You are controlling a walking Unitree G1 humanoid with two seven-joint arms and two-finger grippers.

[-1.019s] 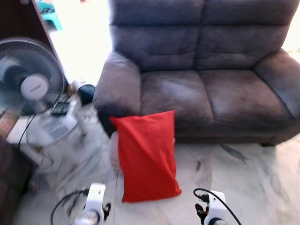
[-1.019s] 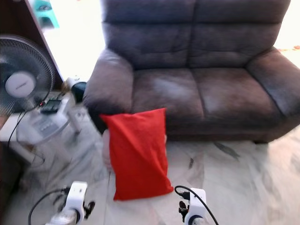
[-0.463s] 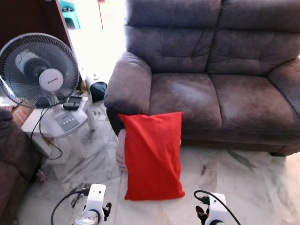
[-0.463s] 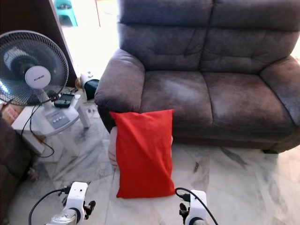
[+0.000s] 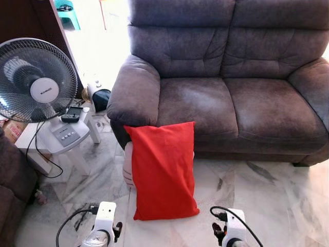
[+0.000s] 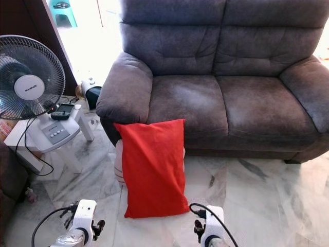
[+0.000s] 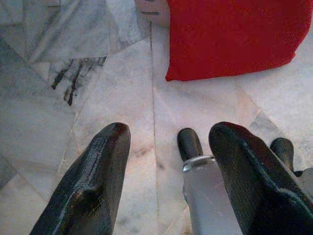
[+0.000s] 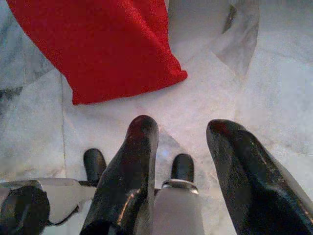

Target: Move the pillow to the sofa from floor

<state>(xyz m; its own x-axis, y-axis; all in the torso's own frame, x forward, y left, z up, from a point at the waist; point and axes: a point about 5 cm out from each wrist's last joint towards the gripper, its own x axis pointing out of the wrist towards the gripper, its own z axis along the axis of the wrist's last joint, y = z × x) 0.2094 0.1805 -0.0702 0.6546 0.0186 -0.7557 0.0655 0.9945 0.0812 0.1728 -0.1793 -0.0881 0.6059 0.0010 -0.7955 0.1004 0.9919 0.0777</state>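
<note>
pillow (image 5: 163, 170) leans against sofa (image 5: 226, 98); left pincer (image 7: 168, 161), right pincer (image 8: 188, 156) both wide.

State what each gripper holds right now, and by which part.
Nothing is held. The left gripper and right gripper are both open above the marble floor; the red pillow leans untouched against the sofa.

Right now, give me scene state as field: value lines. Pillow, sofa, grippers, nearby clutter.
pillow: red pillow, on the marble floor, leaning against the sofa front by its left armrest
sofa: grey two-seater sofa, seat cushions bare
left gripper: left gripper open, low over the floor, short of the pillow
right gripper: right gripper open, low over the floor, near the pillow's bottom corner
clutter: standing fan and white stool to the robot's left
task status: pillow not yet grasped
</note>
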